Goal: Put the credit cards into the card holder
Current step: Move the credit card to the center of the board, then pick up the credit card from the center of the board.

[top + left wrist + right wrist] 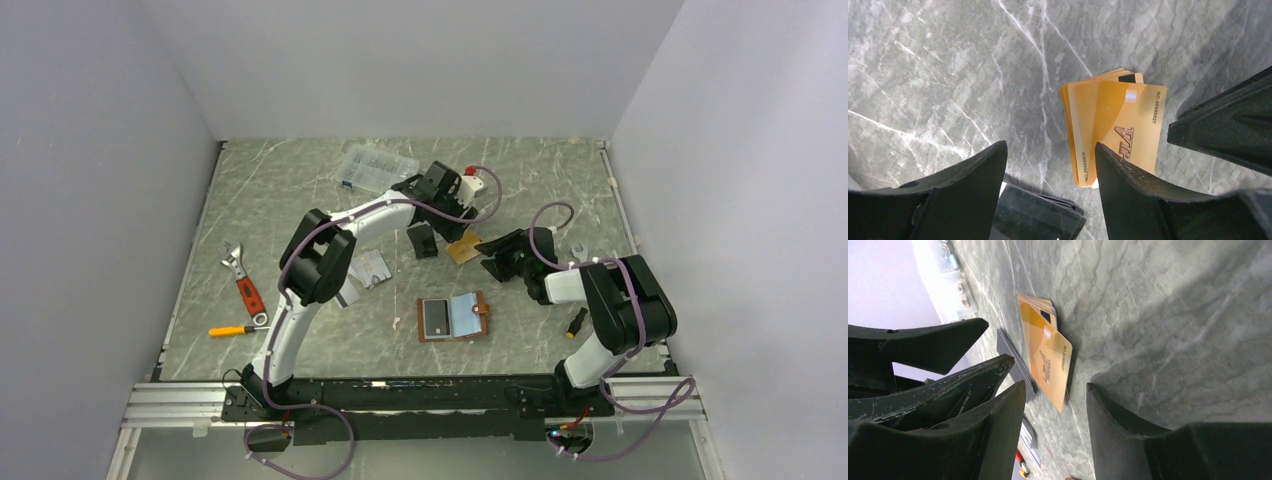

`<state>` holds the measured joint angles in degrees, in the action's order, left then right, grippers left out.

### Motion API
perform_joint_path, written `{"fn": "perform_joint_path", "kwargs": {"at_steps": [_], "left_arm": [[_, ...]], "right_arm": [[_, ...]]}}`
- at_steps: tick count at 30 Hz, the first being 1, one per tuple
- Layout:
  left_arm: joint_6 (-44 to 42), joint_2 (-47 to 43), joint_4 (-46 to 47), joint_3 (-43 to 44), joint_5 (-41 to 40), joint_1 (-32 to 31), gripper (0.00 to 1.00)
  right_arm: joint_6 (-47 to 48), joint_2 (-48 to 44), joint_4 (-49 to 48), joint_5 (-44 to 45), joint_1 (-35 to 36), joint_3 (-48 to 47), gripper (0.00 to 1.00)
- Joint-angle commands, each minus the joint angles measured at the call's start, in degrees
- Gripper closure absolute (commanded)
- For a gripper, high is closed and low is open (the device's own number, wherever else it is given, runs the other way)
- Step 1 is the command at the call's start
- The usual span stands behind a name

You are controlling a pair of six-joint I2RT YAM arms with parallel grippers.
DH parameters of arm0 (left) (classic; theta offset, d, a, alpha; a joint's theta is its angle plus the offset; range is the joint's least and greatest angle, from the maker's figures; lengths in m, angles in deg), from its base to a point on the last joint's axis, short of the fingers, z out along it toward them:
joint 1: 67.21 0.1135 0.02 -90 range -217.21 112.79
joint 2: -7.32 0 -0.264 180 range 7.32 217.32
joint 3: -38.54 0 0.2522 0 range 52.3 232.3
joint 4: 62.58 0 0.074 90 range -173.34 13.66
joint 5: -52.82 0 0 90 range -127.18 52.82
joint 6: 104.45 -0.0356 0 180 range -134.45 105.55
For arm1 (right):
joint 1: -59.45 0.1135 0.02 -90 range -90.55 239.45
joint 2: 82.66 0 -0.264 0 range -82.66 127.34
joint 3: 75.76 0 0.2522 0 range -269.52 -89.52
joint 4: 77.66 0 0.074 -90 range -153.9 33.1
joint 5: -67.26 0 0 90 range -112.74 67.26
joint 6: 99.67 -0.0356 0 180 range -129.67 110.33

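Seen from above, two robot arms reach over a grey marbled table [290, 190] and meet at a small fanned stack of orange cards [1113, 125] near the middle of it. The left gripper [1050, 147] hangs over the near edge of the stack with its jaws wide apart and nothing between them. One finger stands in front of the cards and the other over bare table. A flat black rectangle [1015, 360] lies just beside the stack on the left gripper's side. The right gripper [1056, 386] faces the stack from the opposite side, jaws about half open and holding nothing. A corner of the top card points toward its gap, and no contact shows. The brown holder [452, 318] lies open on the table nearer the arm bases, well apart from the orange cards. A few grey cards [370, 268] lie by the left arm's elbow. A clear box [377, 167] sits toward the back, and a wrench [240, 280] and a screwdriver [235, 330] lie at the left
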<state>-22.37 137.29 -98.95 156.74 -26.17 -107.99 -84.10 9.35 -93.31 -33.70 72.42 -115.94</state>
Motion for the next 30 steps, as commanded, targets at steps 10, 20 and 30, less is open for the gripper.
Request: {"fn": "perform_joint_path", "kwargs": {"at_steps": [10, 20, 30], "left_arm": [[-2.7, 1.4, -0.1, 1.5, -3.5, -1.0, 0.33], [-4.8, 1.7, 0.1, 0.9, -3.6, -2.6, 0.34], [-5.5, 1.7, -0.7, 1.4, -4.1, -3.2, 0.34]], "right_arm": [[-2.7, 7.0, -5.0, 3.8, -0.6, 1.7, 0.52], [-4.1, 8.2, -8.4, 3.3, -0.6, 3.0, 0.62], [-4.6, 7.6, -9.8, 2.4, -0.6, 4.6, 0.78]]}}
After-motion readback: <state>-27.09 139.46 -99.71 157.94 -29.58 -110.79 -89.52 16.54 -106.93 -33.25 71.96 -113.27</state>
